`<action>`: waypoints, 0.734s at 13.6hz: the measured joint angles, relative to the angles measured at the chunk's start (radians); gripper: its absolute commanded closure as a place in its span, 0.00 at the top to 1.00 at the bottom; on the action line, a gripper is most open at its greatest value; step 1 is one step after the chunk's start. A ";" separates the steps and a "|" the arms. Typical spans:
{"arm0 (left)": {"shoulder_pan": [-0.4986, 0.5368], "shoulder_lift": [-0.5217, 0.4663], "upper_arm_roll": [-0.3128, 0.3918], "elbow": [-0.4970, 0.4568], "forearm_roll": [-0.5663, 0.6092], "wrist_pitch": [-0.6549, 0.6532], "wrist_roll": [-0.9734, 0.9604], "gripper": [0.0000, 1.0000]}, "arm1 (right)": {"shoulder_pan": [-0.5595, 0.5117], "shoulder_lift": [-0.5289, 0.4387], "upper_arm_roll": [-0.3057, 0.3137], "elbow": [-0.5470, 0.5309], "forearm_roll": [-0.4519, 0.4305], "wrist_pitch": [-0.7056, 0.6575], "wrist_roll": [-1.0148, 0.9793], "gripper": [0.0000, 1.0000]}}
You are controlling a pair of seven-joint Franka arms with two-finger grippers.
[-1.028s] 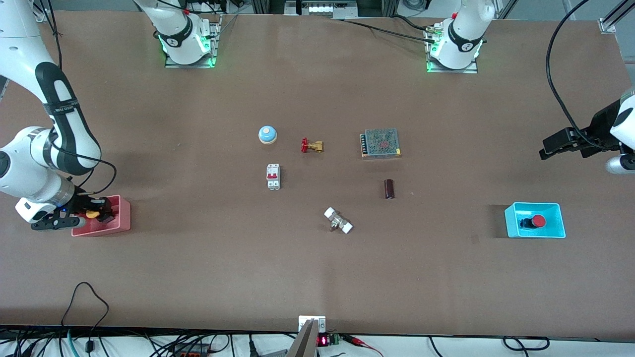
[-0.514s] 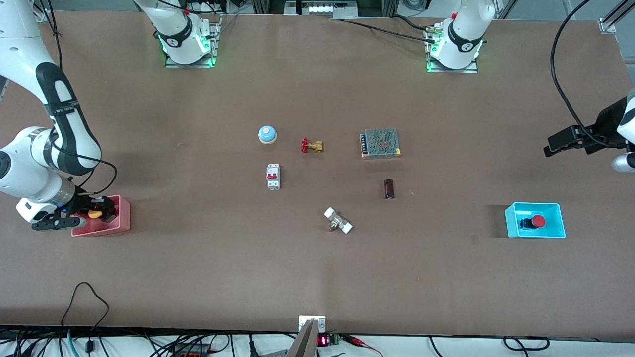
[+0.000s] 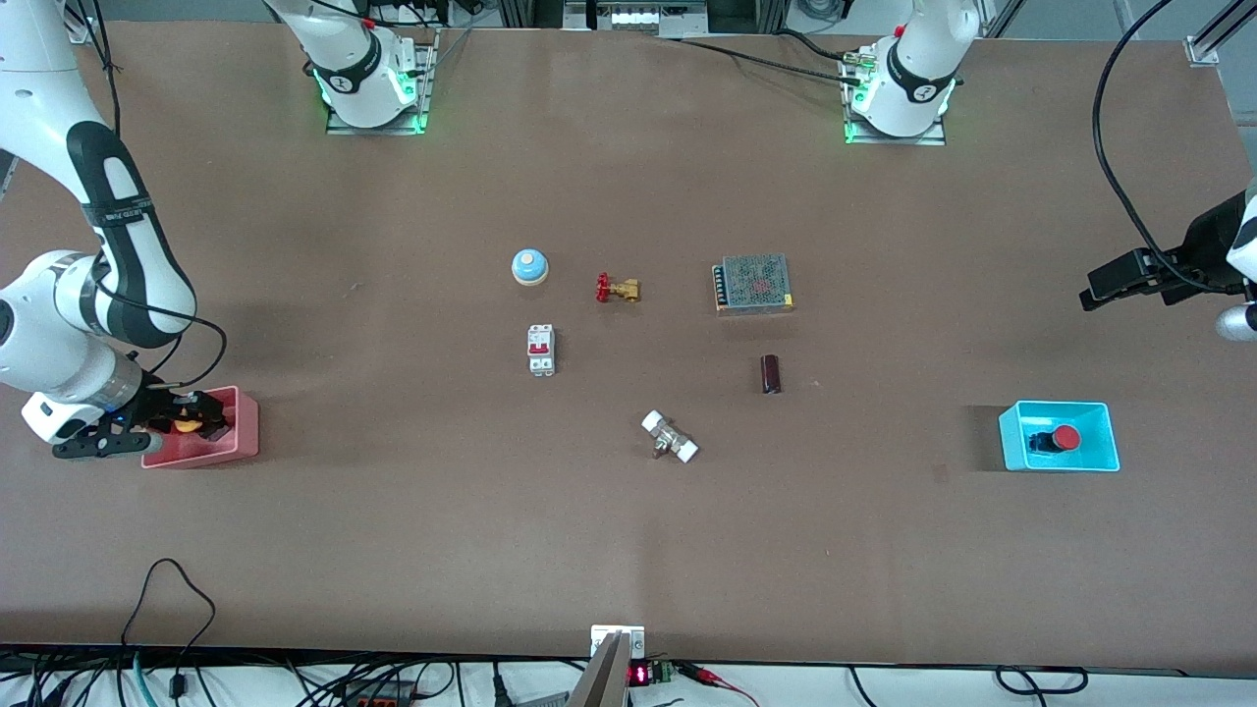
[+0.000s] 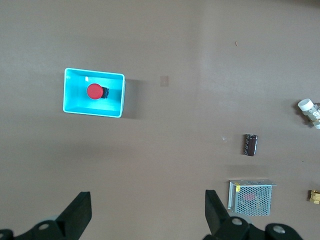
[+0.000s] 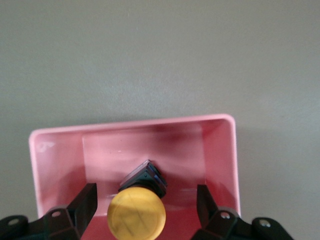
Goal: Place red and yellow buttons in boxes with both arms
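Note:
The yellow button lies in the pink box at the right arm's end of the table. My right gripper is low in that box and open. Its fingers stand on either side of the button's cap with a gap on each side. The red button rests in the cyan box. My left gripper hangs open over bare table at the left arm's end, holding nothing.
In the middle of the table lie a pale blue dome, a brass valve, a white circuit breaker, a mesh-topped power supply, a dark cylinder and a white-ended fitting.
My right gripper has opened and let go of the yellow button, which now lies in the pink box. My left arm has drawn back a little toward its end of the table.

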State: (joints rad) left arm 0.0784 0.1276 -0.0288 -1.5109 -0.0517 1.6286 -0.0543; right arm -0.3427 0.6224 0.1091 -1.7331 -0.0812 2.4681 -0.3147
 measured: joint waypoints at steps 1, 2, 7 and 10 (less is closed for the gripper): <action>0.000 -0.001 -0.001 0.000 0.000 0.000 0.000 1.00 | 0.000 -0.017 0.002 0.003 0.000 -0.031 0.000 0.89; 0.000 -0.001 -0.001 0.000 0.000 0.000 0.000 1.00 | 0.000 -0.040 0.006 0.006 0.000 -0.074 0.000 0.89; -0.002 -0.002 -0.008 0.000 0.000 0.000 0.000 1.00 | 0.021 -0.210 0.018 0.025 0.025 -0.318 0.003 1.00; -0.002 -0.002 -0.012 0.000 0.000 0.000 0.001 1.00 | 0.091 -0.330 0.025 0.044 0.028 -0.462 0.085 1.00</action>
State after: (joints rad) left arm 0.0764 0.1252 -0.0404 -1.5109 -0.0517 1.6282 -0.0537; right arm -0.2515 0.2923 0.1341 -1.6895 -0.0530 2.0060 -0.2300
